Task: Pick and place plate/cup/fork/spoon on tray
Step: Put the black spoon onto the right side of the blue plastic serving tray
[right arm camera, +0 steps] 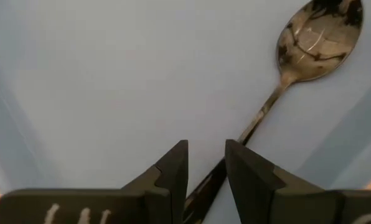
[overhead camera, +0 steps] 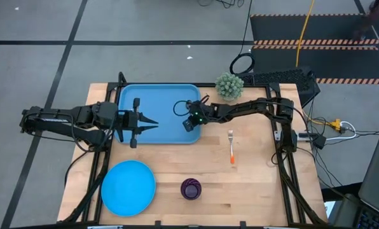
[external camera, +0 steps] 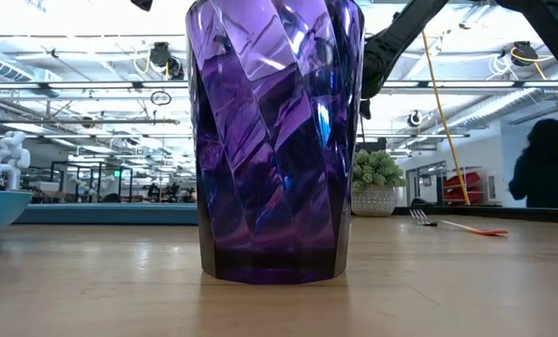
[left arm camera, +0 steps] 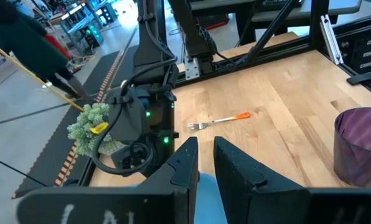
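The blue tray (overhead camera: 152, 95) lies at the table's far left. The dark metal spoon (right arm camera: 321, 32) is over its floor, with my right gripper (right arm camera: 206, 163) (overhead camera: 191, 122) part open over the handle at the tray's right end. My left gripper (overhead camera: 152, 122) (left arm camera: 205, 163) hovers above the tray's left part, its fingers a narrow gap apart and holding nothing. The round sky-blue plate (overhead camera: 128, 186) rests flat near the front left. The purple cup (overhead camera: 191, 189) (external camera: 274, 140) stands upright beside it. The orange-handled fork (overhead camera: 231, 147) (left arm camera: 220, 121) lies flat on the bare wood to the right of the tray. My right gripper has the spoon's handle (right arm camera: 218, 175) beneath its two fingertips, toward the handle's free end. The fingers slant down from the table's right side and lie along the spoon. The bowl points ahead of them, low over the tray floor; whether it rests there I cannot tell.
A small potted plant (overhead camera: 229, 86) stands at the far edge just behind my right arm. Bare wood lies between tray, fork and cup. A person (external camera: 546, 164) shows in the room beyond the table.
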Robot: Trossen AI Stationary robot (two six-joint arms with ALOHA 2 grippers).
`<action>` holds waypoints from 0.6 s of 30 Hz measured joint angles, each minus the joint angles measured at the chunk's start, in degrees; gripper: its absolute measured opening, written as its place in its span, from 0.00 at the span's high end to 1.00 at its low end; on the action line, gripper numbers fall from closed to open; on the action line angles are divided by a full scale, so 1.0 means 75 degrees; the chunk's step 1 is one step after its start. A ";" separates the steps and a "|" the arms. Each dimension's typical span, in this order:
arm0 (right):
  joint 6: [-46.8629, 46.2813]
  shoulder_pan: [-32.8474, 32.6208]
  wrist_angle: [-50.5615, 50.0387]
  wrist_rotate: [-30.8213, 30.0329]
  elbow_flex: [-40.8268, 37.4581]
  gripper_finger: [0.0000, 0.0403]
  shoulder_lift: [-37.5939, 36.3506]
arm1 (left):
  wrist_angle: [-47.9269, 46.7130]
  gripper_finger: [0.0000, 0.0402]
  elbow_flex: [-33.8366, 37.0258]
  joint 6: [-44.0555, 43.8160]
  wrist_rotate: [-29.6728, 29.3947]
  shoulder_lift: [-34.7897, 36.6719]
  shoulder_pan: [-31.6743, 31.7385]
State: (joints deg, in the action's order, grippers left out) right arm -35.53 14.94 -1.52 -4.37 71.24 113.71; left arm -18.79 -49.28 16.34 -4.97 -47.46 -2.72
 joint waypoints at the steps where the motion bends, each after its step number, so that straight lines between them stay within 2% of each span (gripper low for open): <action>1: -0.0030 -0.0003 -0.0017 0.0011 0.0000 0.75 0.0000 | 0.0000 0.86 0.0000 0.0000 0.0000 0.0000 0.0000; 7: -0.0220 0.0000 -0.0305 0.0027 0.0000 0.75 0.0000 | 0.0000 0.86 0.0000 -0.0001 -0.0003 0.0000 0.0000; 11: -0.0375 -0.0003 -0.0501 0.0409 0.0000 0.75 0.0000 | 0.0000 0.86 0.0000 -0.0003 -0.0001 0.0000 0.0001; 18: -0.0378 -0.0064 -0.0469 0.0409 0.0000 0.75 0.0000 | -0.0002 0.86 0.0000 0.0015 -0.0003 0.0000 0.0000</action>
State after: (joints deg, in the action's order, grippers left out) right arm -38.37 14.46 -5.04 -1.30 71.24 113.71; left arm -18.80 -49.28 16.45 -4.99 -47.46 -2.72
